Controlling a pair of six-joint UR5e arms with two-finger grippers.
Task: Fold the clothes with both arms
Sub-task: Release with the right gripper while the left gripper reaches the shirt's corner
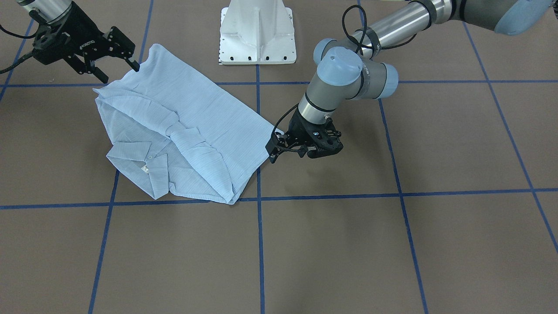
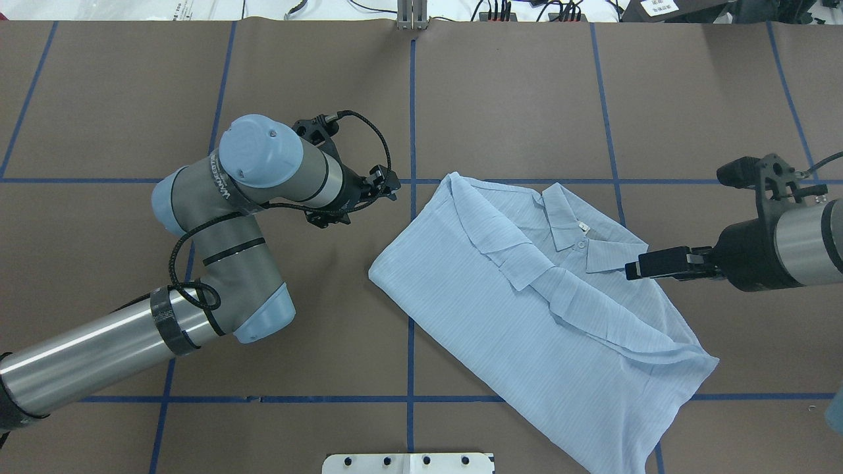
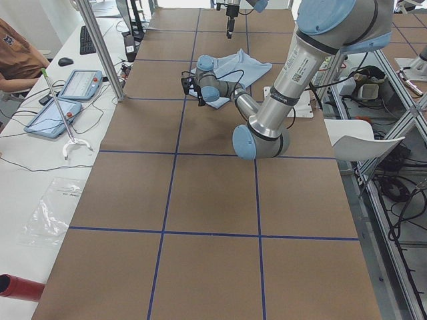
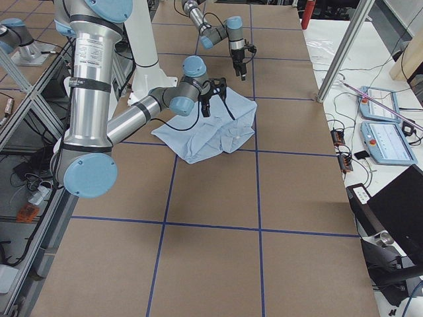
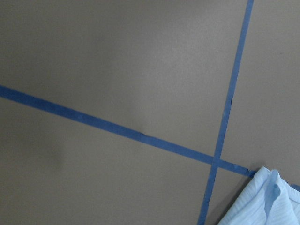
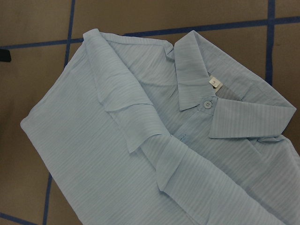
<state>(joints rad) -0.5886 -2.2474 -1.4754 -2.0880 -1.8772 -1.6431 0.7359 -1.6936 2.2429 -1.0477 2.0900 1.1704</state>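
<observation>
Shirt (image 1: 209, 109) first, says my spotter: where does it lie from your grippers?

Me: Flat on the table (image 1: 392, 244), between the two. One corner is just beside the left gripper (image 1: 292, 155); I can't say whether they touch. The right gripper (image 1: 120, 72) hovers above the opposite edge. Its wrist view looks down on the collar (image 6: 197, 79), the neck label (image 6: 213, 82) and the sleeves (image 6: 136, 117) folded in across the front.

Spotter: Jaws?

Me: The right ones stand wide apart with nothing between them. The left ones are wide open too. That wrist view shows only tape lines (image 5: 140, 136) and a tip of cloth. No cloth looks pinched on either side.

Spotter: So what's the step?

Me: I judge it's lining up the grasps for the next fold. To do it well, I'd bring each gripper low to the edge beside it and slide the lower jaw under all the layers. Then I'd close both sides together and lift level, so the cloth runs taut between the grippers. I'd go slowly: the fabric looks thin, and a lopsided pull could spill those tucked sleeves.
</observation>
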